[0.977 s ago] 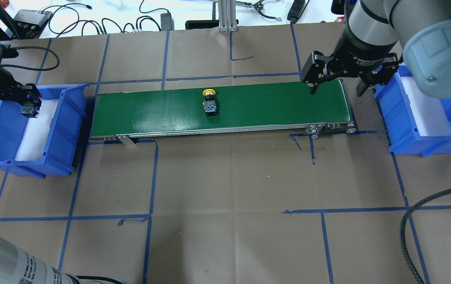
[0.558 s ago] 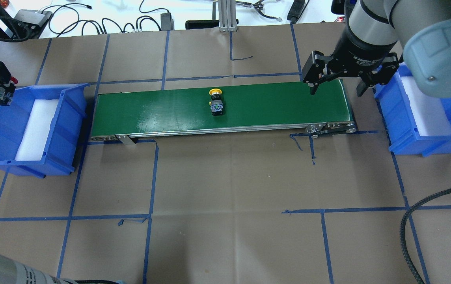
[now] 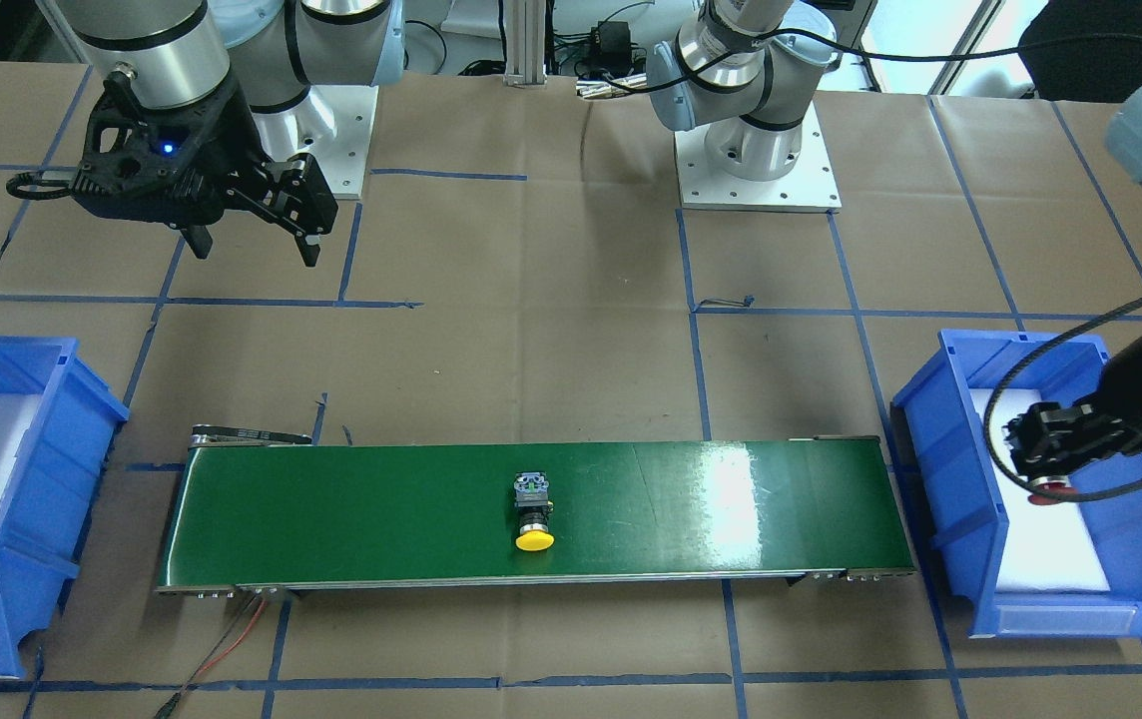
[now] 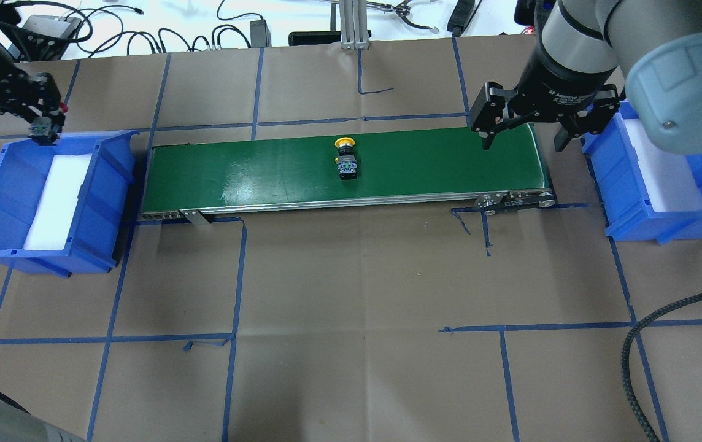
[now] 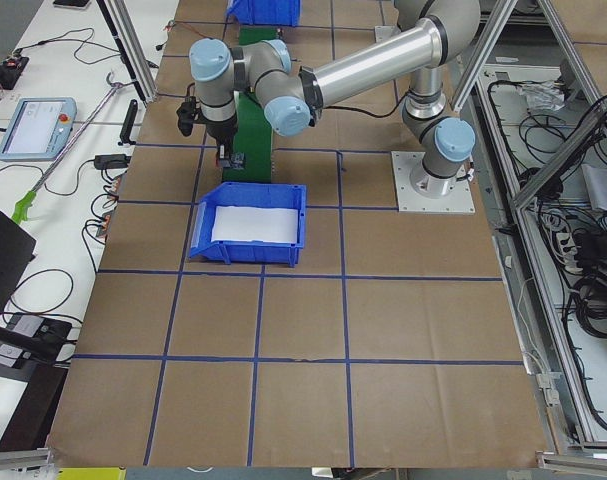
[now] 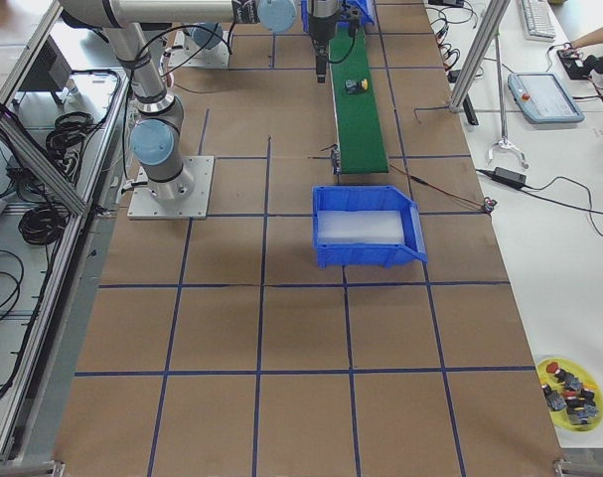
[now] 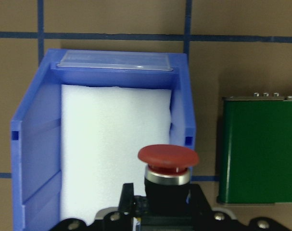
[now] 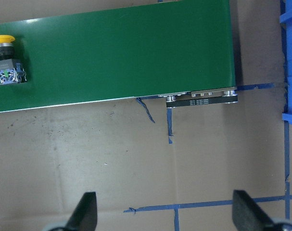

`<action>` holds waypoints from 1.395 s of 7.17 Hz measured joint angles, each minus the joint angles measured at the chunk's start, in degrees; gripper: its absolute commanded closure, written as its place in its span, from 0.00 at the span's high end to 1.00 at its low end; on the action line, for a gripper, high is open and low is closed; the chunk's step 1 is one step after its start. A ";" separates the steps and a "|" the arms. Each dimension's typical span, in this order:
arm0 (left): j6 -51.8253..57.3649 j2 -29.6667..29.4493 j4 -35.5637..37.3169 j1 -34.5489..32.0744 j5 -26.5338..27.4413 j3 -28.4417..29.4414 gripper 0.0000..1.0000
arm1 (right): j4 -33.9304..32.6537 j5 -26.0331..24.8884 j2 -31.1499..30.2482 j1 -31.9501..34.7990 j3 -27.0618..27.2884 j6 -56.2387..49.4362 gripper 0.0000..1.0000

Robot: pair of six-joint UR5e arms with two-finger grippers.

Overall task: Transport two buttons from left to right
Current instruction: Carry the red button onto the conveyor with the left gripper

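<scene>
My left gripper [image 4: 42, 123] is shut on the red-capped button [image 7: 168, 161] and holds it above the far end of the left blue bin [image 4: 108, 184]. The red cap also shows in the front view [image 3: 1048, 487]. The yellow-capped button [image 4: 346, 158] lies on its side near the middle of the green conveyor belt [image 4: 253, 172], cap toward the far edge. It also shows in the front view [image 3: 534, 511] and the right wrist view [image 8: 6, 60]. My right gripper [image 4: 523, 132] is open and empty, above the bare table on the belt's near side.
The right blue bin [image 4: 621, 178] with a white foam liner stands just past the belt's right end. The left bin holds only white foam [image 7: 112, 144]. Cables and gear lie along the far table edge [image 4: 142, 31]. A yellow dish of spare buttons [image 6: 569, 383] sits far off.
My left gripper has lifted the red button out of the left bin and swung toward the bin's far end. The yellow button has travelled right along the belt. The right gripper has held still.
</scene>
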 measured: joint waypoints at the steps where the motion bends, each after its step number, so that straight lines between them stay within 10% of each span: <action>1: -4.21 0.19 0.13 -3.72 0.00 -0.36 0.19 | -0.06 -0.02 0.01 0.00 0.02 -0.04 1.00; 10: -11.88 -3.08 21.42 -10.27 -0.20 -17.25 0.23 | -0.47 -0.20 2.10 0.00 0.13 -0.05 1.00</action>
